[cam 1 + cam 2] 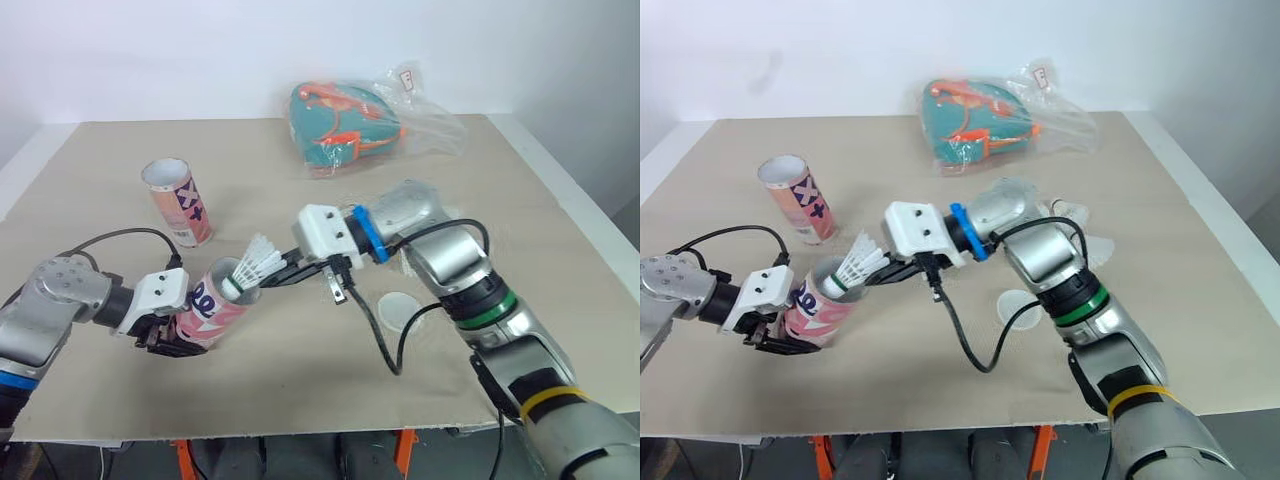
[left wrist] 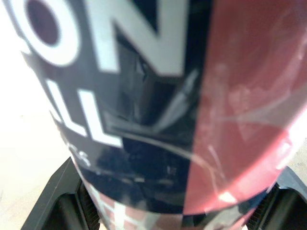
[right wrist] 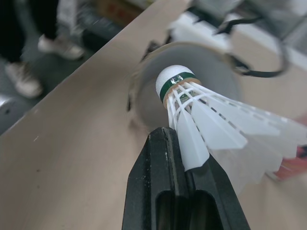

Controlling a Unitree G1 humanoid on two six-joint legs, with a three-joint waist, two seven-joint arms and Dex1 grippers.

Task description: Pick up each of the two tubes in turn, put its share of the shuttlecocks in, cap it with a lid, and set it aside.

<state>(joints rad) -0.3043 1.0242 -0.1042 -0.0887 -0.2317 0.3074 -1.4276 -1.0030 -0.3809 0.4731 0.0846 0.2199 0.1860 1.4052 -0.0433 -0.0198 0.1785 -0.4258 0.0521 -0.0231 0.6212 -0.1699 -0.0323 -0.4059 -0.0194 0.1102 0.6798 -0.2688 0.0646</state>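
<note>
Head views: left gripper (image 1: 178,338) clamps the base of the pink tube (image 1: 215,300) just above the table (image 1: 300,400). The tube is tilted, its long axis running 7 to 1 o'clock and its open mouth toward 1 o'clock.

Right gripper (image 1: 270,281) reaches the mouth from 3 o'clock with a shuttlecock (image 1: 255,265), feathers toward 1 o'clock.

Right wrist view adds that the two fingers (image 3: 158,182) are pressed together on the feather skirt. The green-banded cork (image 3: 173,79) points into the mouth, probably level with the rim, though depth is unclear.

Left wrist view adds pads (image 2: 57,196) pressed against both sides of the lettered wall.

Second tube (image 1: 178,203) stands upright at 11 o'clock of the held one. A lid (image 1: 400,308) lies flat at 3 o'clock.
</note>
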